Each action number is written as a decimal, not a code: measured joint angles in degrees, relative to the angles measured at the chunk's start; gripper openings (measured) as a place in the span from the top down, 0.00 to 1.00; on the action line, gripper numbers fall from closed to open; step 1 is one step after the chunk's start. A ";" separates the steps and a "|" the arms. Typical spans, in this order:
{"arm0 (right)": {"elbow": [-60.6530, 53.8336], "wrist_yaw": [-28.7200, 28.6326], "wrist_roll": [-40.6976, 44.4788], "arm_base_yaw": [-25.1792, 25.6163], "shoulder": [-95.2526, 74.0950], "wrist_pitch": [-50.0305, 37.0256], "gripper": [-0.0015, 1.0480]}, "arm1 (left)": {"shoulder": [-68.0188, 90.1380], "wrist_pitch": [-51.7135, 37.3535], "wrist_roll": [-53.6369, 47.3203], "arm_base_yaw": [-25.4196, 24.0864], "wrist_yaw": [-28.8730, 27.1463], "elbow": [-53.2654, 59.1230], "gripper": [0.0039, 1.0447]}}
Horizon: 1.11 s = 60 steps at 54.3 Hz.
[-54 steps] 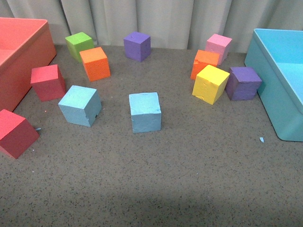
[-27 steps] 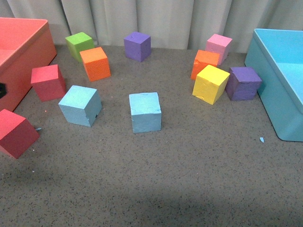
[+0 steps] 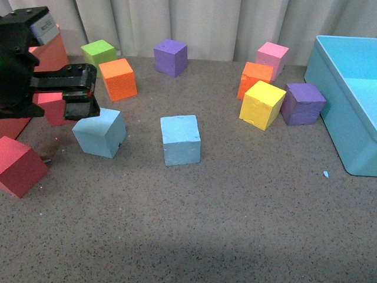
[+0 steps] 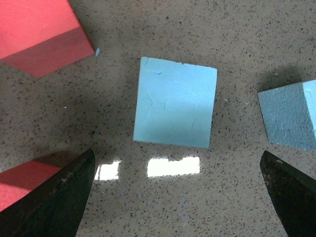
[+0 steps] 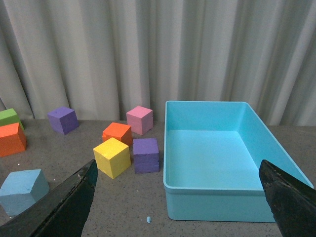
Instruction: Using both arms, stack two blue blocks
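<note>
The two blue blocks sit on the speckled grey worktop [image 3: 235,224], apart from each other: the left blue block [image 3: 99,132] lies turned a little on its base, and the middle blue block [image 3: 181,140] stands just to its right, near the centre of the scene. Both look like foam cubes with rough, slightly pitted faces. I judge them light, a little soft under pressure and grippy rather than slick, so a moderate squeeze should hold one, while a hard squeeze would likely dent it. The flat opposite side faces look like the best place to take hold, with the pads set square on them and low enough that the cube cannot pivot. In the left wrist view the left blue block sits skewed to the line between the fingers, so a small wrist turn would probably help before closing. The left gripper [image 4: 177,157] hovers above that block with its fingers [image 4: 59,197] spread wide, touching nothing, the block lying in the gap just ahead of the tips. A red block [image 3: 20,165] and another red block [image 3: 59,109], partly hidden by the arm, lie near it, so there is little room on that side. The right gripper [image 5: 177,163] is out of the front view; its fingers are also wide apart and empty, and it faces the light-blue bin [image 5: 217,205], with the middle blue block at the edge of its view.
</note>
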State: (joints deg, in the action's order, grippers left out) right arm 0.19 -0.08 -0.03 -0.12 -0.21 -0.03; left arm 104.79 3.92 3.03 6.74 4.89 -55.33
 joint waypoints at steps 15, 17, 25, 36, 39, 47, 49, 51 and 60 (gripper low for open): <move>0.00 0.00 0.00 0.00 0.00 0.00 0.09 | 6.91 2.78 -1.16 0.28 0.28 -5.53 0.06; 0.00 0.00 0.00 0.00 0.00 0.00 0.09 | 7.54 2.99 -1.01 0.22 0.74 -6.05 0.06; 0.00 0.00 0.00 0.00 0.00 0.00 0.09 | 10.32 4.63 0.87 0.17 2.29 -8.94 0.06; 0.00 0.00 0.00 0.00 0.00 0.00 0.09 | 14.97 7.06 1.55 0.61 0.81 -13.86 0.06; 0.00 0.00 0.00 0.00 0.00 0.00 0.09 | 16.26 7.65 1.57 0.83 1.22 -15.15 0.06; 0.00 0.00 0.00 0.00 0.00 0.00 0.09 | 18.29 8.48 0.52 1.81 0.39 -16.76 0.06; 0.00 0.00 0.00 0.00 0.00 0.00 0.09 | 18.75 8.61 0.13 2.10 0.09 -17.03 0.06; 0.00 0.00 0.00 0.00 0.00 0.00 0.09 | 19.08 9.07 -0.13 2.32 -0.15 -17.25 0.06; 0.00 0.00 0.00 0.00 0.00 0.00 0.09 | 20.06 9.22 -1.75 2.86 -2.29 -17.25 0.28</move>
State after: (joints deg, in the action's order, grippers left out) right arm 0.19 -0.08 -0.03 -0.12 -0.21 -0.03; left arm 124.86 13.15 1.28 9.61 2.59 -72.58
